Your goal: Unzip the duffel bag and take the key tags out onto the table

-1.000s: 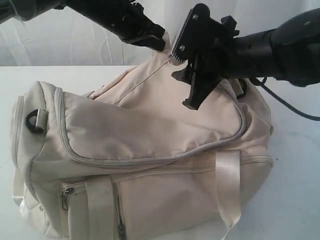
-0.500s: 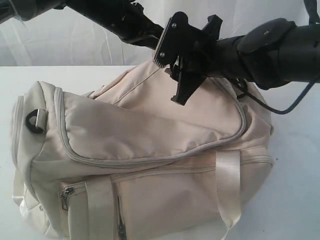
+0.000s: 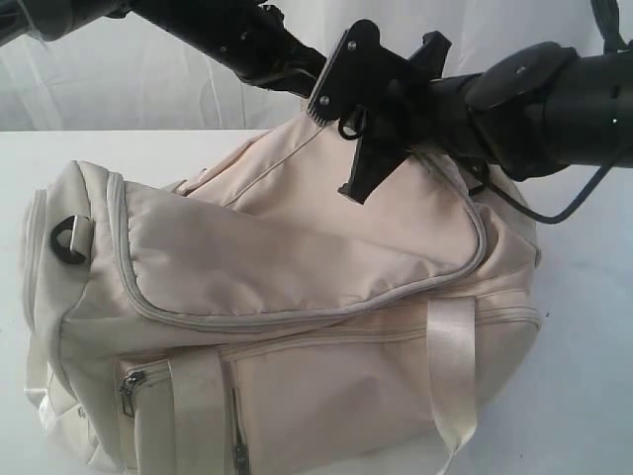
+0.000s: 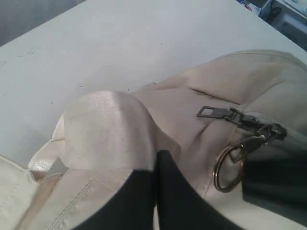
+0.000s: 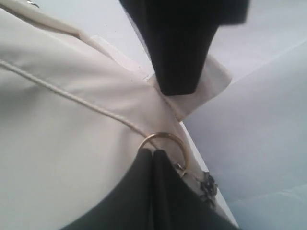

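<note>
Item: large cream-beige fabric duffel bag (image 3: 297, 257) on white surface (image 3: 99, 148), zip shut, key tags unseen; right jaws, open a sec ago, now closing at small brass zip-pull ring (image 5: 163, 134); left jaws clamp bag fabric (image 4: 105, 129), so unzip can prob. start.

Nothing readable from my side. The duffel bag (image 3: 297, 277) is plain cream fabric on every panel I can see, with no logo, tag or print. The grey zipper pull (image 4: 213, 112) shows no legible stamp, and the metal ring (image 5: 161, 136) is bare. The bits of colour at the far corner of my left wrist view are too blurred to read.
</note>
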You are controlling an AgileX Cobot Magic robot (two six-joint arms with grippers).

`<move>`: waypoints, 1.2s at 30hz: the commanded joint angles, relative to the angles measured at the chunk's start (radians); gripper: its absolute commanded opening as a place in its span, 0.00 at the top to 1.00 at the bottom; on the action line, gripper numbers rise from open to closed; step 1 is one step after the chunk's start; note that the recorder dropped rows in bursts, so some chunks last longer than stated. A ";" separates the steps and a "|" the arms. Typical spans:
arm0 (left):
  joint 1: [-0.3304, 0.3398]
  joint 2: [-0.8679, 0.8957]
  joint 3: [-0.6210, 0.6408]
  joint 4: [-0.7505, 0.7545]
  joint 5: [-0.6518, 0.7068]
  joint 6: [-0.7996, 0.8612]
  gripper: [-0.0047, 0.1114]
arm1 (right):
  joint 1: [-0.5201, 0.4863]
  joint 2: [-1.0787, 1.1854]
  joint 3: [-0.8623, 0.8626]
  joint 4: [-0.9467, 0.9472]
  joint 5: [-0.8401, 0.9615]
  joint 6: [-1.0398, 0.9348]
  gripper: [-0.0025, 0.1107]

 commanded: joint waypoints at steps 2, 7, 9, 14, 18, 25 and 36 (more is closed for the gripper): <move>-0.006 -0.047 -0.012 -0.063 0.006 -0.002 0.96 | 0.000 -0.073 0.022 0.009 -0.036 0.050 0.98; -0.006 -0.047 -0.012 -0.055 0.002 -0.006 0.96 | 0.000 -0.134 0.067 0.009 -0.073 0.068 0.98; -0.006 -0.047 -0.012 -0.055 0.002 -0.006 0.96 | 0.000 -0.142 0.069 0.009 -0.047 0.068 0.98; -0.006 -0.047 -0.012 -0.057 0.002 -0.009 0.96 | 0.000 -0.121 0.067 0.001 0.057 0.014 0.90; -0.006 -0.047 -0.012 -0.057 0.002 -0.009 0.96 | 0.000 -0.080 0.067 0.001 0.058 -0.020 0.60; -0.006 -0.047 -0.012 -0.057 0.006 -0.009 0.96 | 0.000 0.015 0.017 0.012 0.034 -0.063 0.43; -0.006 -0.047 -0.012 -0.057 0.009 -0.006 0.96 | 0.000 0.054 -0.029 0.027 -0.005 0.028 0.76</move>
